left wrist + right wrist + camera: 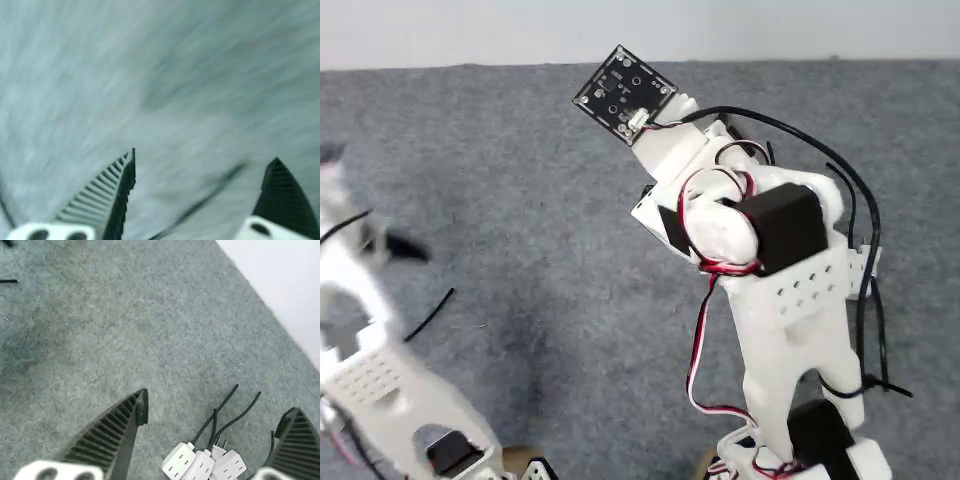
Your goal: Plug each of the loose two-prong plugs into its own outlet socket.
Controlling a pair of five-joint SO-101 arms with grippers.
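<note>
The task's pieces lie together as a cluster of white plugs and sockets [200,464], which I see through the right wrist camera. There are at least three small white blocks, touching one another on the surface [100,330]. One of them, a pronged plug [219,450], shows two metal prongs poking out among the others. I cannot tell whether any plug is seated in a socket. Thin black cords [216,411] run away from the cluster across the surface, close beside each other.

The right gripper [219,401] hangs above this with its jaws spread wide and nothing held. The cluster lies between its two ridged black fingers [115,435]. The left gripper [204,155] is likewise spread apart and empty over the grey surface. A thin dark line [210,195] that I cannot identify crosses beneath it.

From the high camera, the right arm [790,300] rises from 5 o'clock and leans toward 12 o'clock. Its wrist camera board [625,90] sits near the surface's far edge. The left arm [380,380] occupies 7 to 8 o'clock, and a loose black wire [430,315] lies on the surface just beside it, at about 8 o'clock.

The surface is a grey, felt-like covering. At 12 o'clock it ends against a plain pale wall [620,30], and the right wrist camera shows a similar pale band past the surface's edge.
</note>
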